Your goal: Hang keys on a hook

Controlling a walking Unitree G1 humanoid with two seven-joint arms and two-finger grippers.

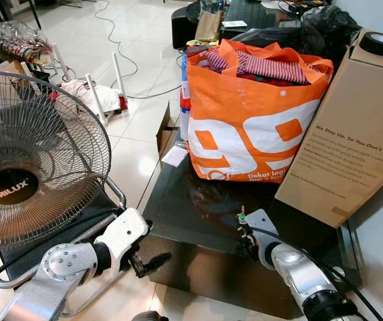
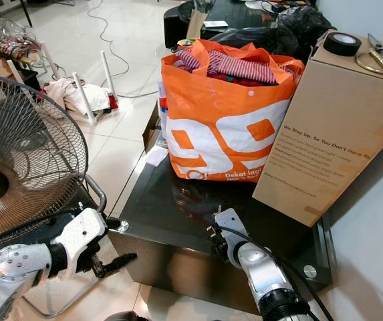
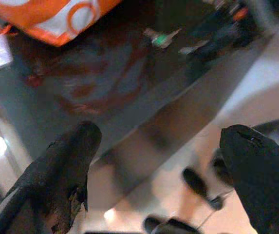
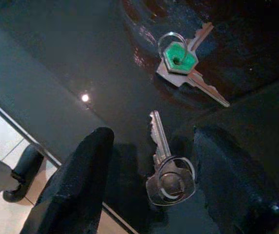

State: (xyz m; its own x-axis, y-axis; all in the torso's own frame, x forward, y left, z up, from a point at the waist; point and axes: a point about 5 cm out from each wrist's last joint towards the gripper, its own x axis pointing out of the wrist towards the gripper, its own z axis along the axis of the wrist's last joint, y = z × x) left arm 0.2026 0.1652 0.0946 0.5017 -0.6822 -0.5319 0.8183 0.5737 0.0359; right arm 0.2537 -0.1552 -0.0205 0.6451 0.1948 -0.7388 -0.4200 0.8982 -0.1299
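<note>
Right wrist view gives you the clearest look: two sets of flat metal keys lie on the glossy black glass table (image 1: 198,200). The green-capped keys (image 4: 180,61), with a hexagonal plastic head on a steel ring, rest farther out. The plain silver key (image 4: 164,165), with its toothed blade and round bow, lies flat between the spread fingers of the right gripper (image 4: 151,190), untouched. You can see that gripper hanging just above the table's near edge. The left gripper (image 3: 161,170) is also parted and empty, off the table's near left corner. At the far edge stand a crinkled orange bag (image 1: 251,114) printed "99" and a cardboard box (image 1: 351,127) reading "We Stay Up, So You Don't Have To". The wire-caged fan (image 1: 24,167) says MILUX.
</note>
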